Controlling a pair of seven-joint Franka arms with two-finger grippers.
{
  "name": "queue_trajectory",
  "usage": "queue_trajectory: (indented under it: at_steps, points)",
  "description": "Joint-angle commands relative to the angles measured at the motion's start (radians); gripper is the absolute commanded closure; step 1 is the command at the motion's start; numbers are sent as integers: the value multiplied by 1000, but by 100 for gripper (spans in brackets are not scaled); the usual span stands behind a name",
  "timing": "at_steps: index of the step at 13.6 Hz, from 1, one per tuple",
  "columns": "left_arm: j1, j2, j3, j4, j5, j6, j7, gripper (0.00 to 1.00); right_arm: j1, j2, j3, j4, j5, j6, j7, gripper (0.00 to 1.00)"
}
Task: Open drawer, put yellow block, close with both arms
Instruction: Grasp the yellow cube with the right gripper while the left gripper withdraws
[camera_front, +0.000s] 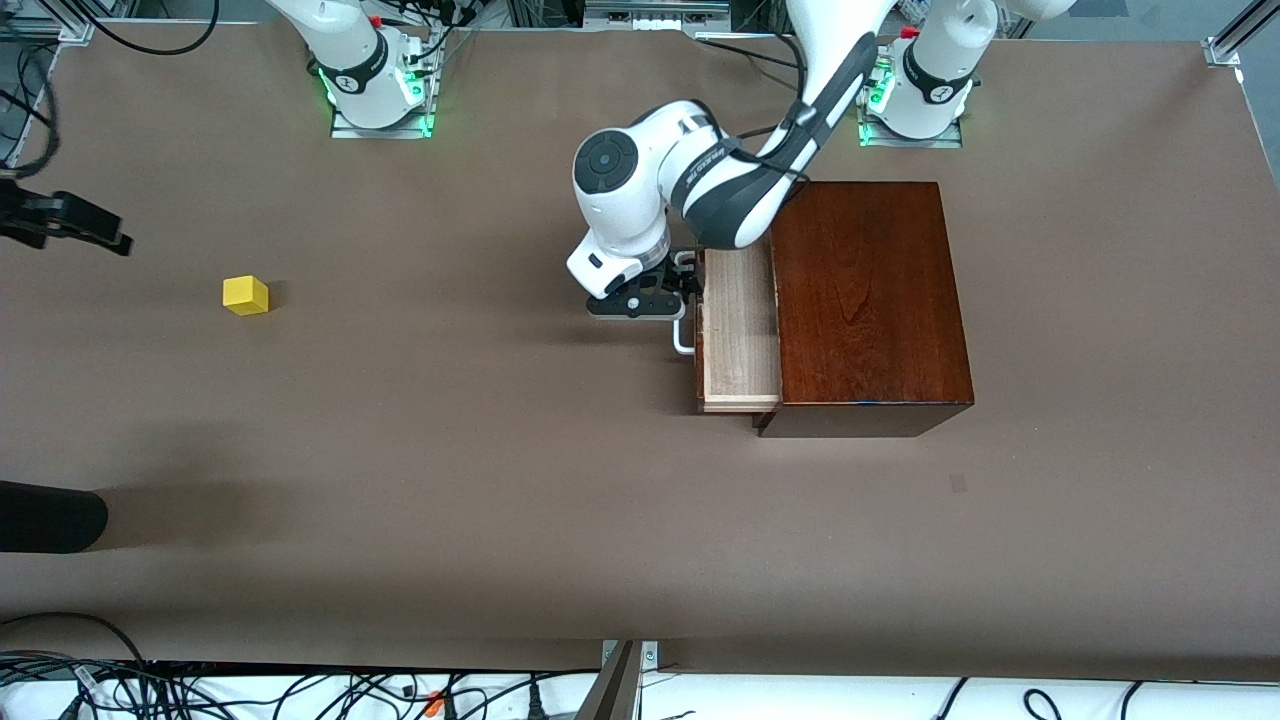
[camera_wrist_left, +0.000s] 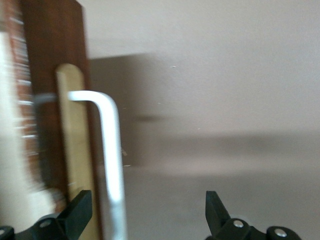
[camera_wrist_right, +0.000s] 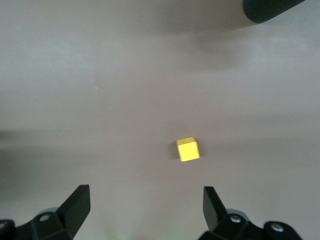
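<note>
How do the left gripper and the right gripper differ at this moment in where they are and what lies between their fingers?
The left gripper is at the drawer, its open fingers either side of the white handle; the right gripper hangs over bare table near the right arm's end. The yellow block lies ahead of the right gripper's fingers, untouched. Both are open and hold nothing.

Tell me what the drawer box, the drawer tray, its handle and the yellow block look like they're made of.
The box looks like dark varnished wood: reddish-brown, glossy, visible grain. The drawer tray looks like pale unfinished wood with fine grain lines. The handle is a smooth white or silvery bent bar, possibly metal or plastic. The yellow block has plain matte faces, painted wood or plastic; which one is unclear.
</note>
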Motion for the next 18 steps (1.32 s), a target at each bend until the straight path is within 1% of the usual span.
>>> queue_trajectory:
  at_steps: [1,2,3,6,8,10,12,13,14,16,17,18]
  points:
    - [2,-32,5,95,-11,-153,32,0,-7,-36,-75,-56,-6,23,-120,0]
    - [19,-47,3,118,-15,-201,43,0,-7,-59,-89,-105,-8,61,-154,0]
    - [44,-73,2,125,-17,-238,57,0,-7,-95,-97,-185,-8,123,-166,0]
    - [142,-160,-3,123,-18,-321,147,0,-7,-171,-111,-455,-8,331,-168,0]
    - [223,-217,-7,122,-20,-364,237,0,-7,-174,-111,-565,-9,446,-176,0]
    - [318,-262,-7,117,-41,-410,380,0,-7,-159,-112,-664,-9,561,-226,0]
    - [419,-299,-7,117,-98,-463,494,0,-9,-111,-126,-731,-8,689,-292,0]
    - [459,-312,-7,117,-109,-497,512,0,-9,-75,-143,-741,-6,730,-310,0]
    - [508,-326,-9,117,-127,-531,541,0,-9,-29,-146,-741,-5,759,-314,0]
    - [620,-336,-6,111,-194,-560,667,0,-9,34,-146,-762,-2,827,-312,0]
    - [648,-360,8,96,-214,-559,727,0,-9,45,-146,-787,-2,871,-312,0]
    - [651,-398,41,55,-213,-550,773,0,-9,56,-146,-813,0,917,-312,0]
